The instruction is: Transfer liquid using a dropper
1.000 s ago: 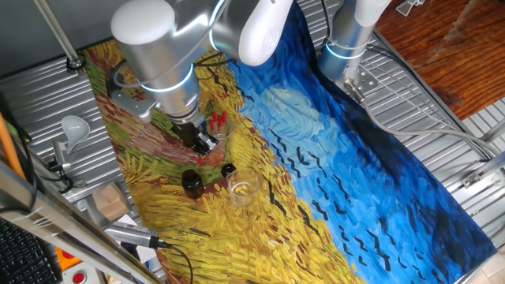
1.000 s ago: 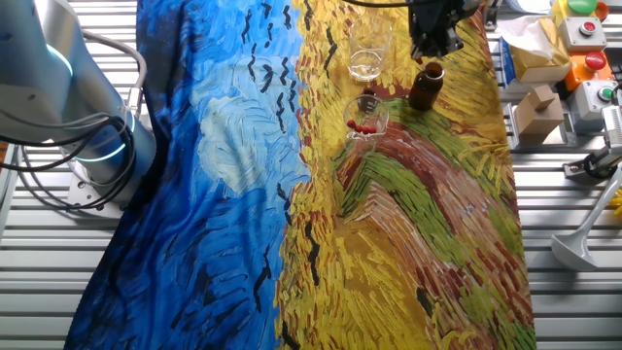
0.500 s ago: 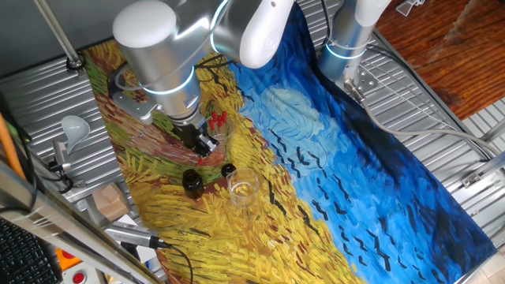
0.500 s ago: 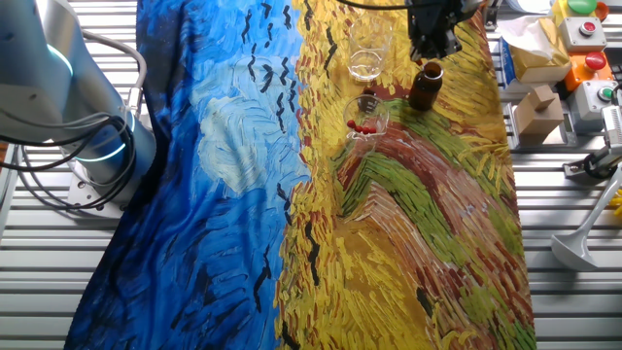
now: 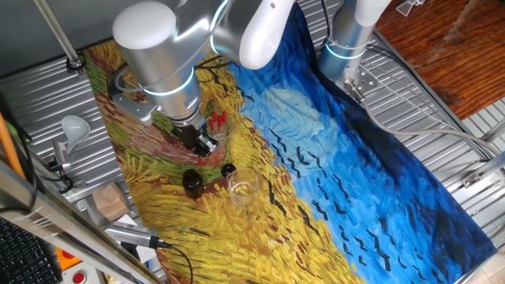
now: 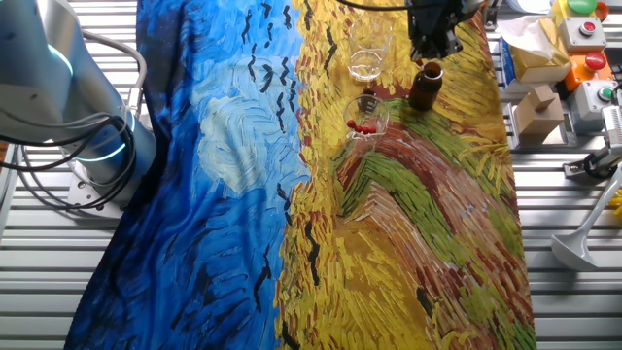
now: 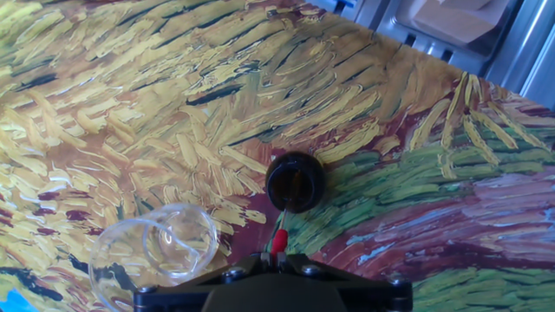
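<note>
My gripper [image 7: 279, 254] is shut on the red bulb of a dropper [image 7: 280, 237]. Its thin clear pipette points down into the open mouth of a small dark bottle [image 7: 295, 181]. From the side, the gripper [image 5: 201, 147] hangs just above that bottle [image 5: 192, 183]; the other fixed view shows the gripper [image 6: 433, 45] over the brown bottle [image 6: 425, 87]. A clear glass [image 5: 243, 188] with a little liquid stands beside the bottle, also seen as the glass [image 7: 154, 250] at lower left in the hand view. Another glass [image 6: 365, 119] holds several red-bulbed droppers.
A small black bottle cap [image 5: 228, 170] lies between the bottle and the clear glass. A painted cloth [image 6: 243, 175] covers the table. Boxes and button units [image 6: 583, 58] sit off the cloth's edge, and the arm's base [image 6: 87, 146] stands at the far side.
</note>
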Controlling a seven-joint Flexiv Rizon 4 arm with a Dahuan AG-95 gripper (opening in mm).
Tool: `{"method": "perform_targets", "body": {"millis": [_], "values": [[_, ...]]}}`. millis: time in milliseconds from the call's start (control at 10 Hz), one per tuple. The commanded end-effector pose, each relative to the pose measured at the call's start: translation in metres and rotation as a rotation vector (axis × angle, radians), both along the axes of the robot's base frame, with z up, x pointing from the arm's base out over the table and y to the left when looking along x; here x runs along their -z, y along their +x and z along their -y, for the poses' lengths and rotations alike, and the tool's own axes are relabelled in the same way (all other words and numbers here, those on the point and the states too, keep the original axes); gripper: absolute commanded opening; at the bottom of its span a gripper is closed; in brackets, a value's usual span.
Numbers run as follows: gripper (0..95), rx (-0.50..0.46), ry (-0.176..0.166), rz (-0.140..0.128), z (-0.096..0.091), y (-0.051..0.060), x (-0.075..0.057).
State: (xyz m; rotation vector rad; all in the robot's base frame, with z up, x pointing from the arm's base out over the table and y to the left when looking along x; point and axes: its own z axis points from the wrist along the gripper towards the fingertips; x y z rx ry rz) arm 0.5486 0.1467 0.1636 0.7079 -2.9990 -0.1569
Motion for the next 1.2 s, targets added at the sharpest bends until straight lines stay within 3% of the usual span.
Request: {"method": "perform_targets", "body": {"millis": [100, 500, 1200], "values": [[0.0, 0.001, 0.001, -0.003, -0.001, 0.002, -0.001], [0.0, -0.004, 0.001, -0.002, -0.004, 0.010, -0.004], [0.0, -0.015, 0.007, 0.012, -0.007, 0.019, 0.005]]}}
